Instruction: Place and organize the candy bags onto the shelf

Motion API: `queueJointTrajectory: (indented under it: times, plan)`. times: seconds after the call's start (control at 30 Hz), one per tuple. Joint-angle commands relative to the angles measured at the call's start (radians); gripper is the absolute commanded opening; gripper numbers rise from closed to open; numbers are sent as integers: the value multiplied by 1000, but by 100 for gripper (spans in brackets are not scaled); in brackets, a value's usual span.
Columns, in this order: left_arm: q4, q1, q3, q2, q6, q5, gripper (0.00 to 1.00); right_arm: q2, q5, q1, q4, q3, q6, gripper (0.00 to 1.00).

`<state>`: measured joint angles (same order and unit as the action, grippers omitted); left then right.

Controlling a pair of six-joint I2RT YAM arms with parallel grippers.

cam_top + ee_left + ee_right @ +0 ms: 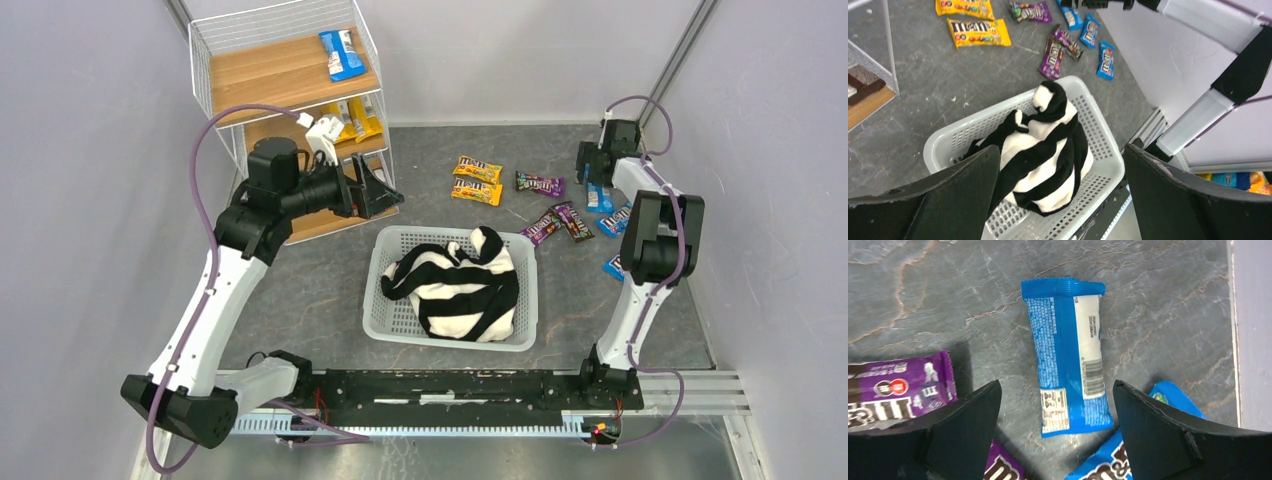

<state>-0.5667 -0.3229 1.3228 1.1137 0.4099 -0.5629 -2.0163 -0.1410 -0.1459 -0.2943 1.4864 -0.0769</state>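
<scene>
The shelf (225, 85) stands at the back left. One blue candy bag (341, 53) lies on its top board and yellow bags (358, 118) lie on the middle board. Two yellow bags (477, 180), several purple bags (540, 183) and several blue bags (615, 220) lie on the grey floor at the right. My left gripper (376, 190) is open and empty beside the shelf's front; its wrist view looks over the basket (1108, 150). My right gripper (1057, 435) is open, just above a face-down blue bag (1068, 355). A purple bag (893, 395) lies left of it.
A white lattice basket (385, 270) holding a black-and-white striped cloth (460, 285) sits mid-table. Grey walls close in left, back and right. The right arm (655, 235) stands over the blue bags by the right wall.
</scene>
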Motion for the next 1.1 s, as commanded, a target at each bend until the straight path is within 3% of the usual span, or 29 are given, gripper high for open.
queueJointTrajectory:
  times: [0.0, 0.3, 0.6, 1.07]
  plan:
    - [45, -4, -48, -20, -81, -33, 100, -83, -33, 1, -64, 121, 111, 90]
    - [99, -8, -74, -10, -36, -62, 100, -176, -49, -1, -79, 147, 160, 84]
    - [110, -24, -80, -8, 1, -49, 100, -179, 37, -16, -38, 109, 92, 64]
    - [145, -64, -109, 1, 78, -28, 100, 31, 222, -47, 158, -167, -107, 51]
